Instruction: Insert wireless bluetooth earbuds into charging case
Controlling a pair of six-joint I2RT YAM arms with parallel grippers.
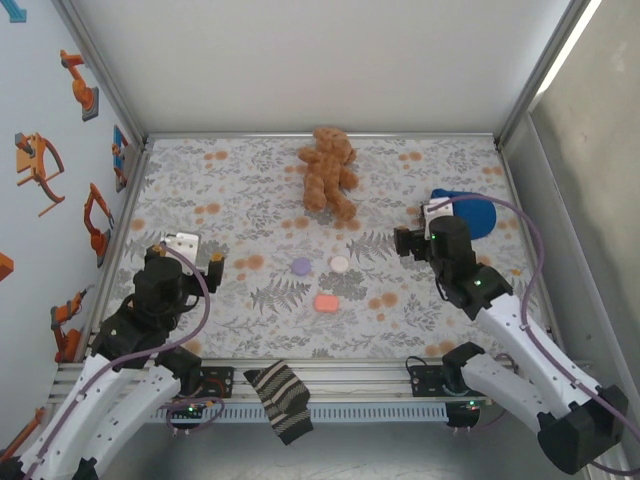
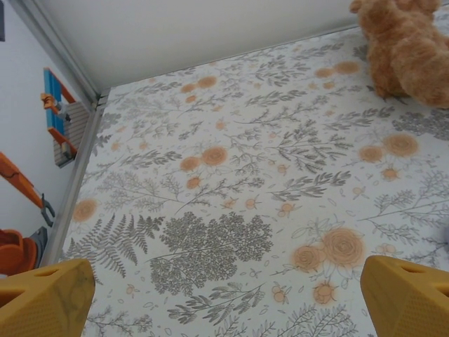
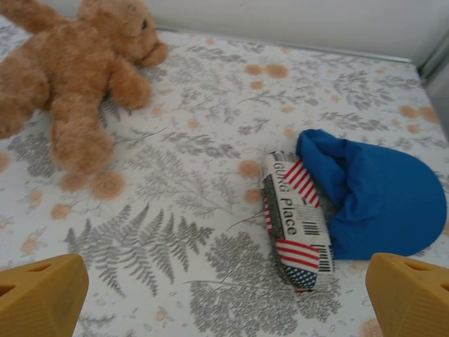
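Near purple disc [image 1: 301,266], charging case [image 1: 326,303] (pink)

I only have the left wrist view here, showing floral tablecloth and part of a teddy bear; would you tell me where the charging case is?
Observer: In the top view the pink charging case lies near the front middle of the table.
Operator: Thank you. Is anything lying close to it?
Observer: Yes, a purple disc and a white disc sit side by side just behind it, apart from it.
Operator: And how does the right gripper stand?
Observer: The right gripper is open with nothing between its fingers, and it faces a blue cap.
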